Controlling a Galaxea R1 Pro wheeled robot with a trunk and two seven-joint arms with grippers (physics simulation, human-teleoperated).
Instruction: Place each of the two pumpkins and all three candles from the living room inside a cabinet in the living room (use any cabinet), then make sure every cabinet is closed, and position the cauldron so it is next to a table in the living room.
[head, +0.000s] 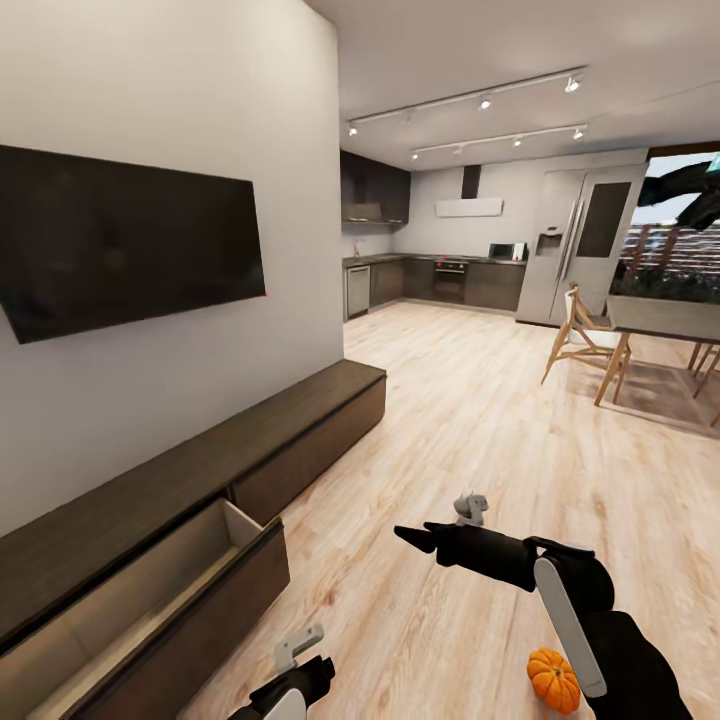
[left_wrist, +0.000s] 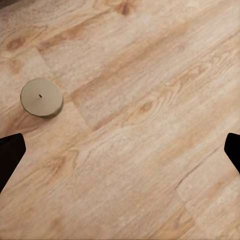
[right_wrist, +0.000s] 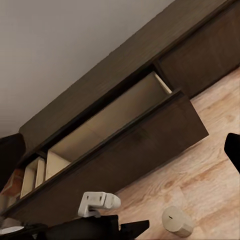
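My left gripper (left_wrist: 120, 150) hangs spread and empty over the floor, a candle (left_wrist: 41, 97) just beside it; grabbing it comes next, I judge, the cabinet (head: 150, 590) drawer gaping left.

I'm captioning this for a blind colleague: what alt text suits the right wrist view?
A long dark-brown cabinet stands against a pale wall, one drawer pulled open showing its pale wood inside. On the wood floor in front sits a stubby candle.

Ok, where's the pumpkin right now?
In the head view the pumpkin sits on the wood floor at lower right, right beside the right arm, across from the cabinet's open drawer.
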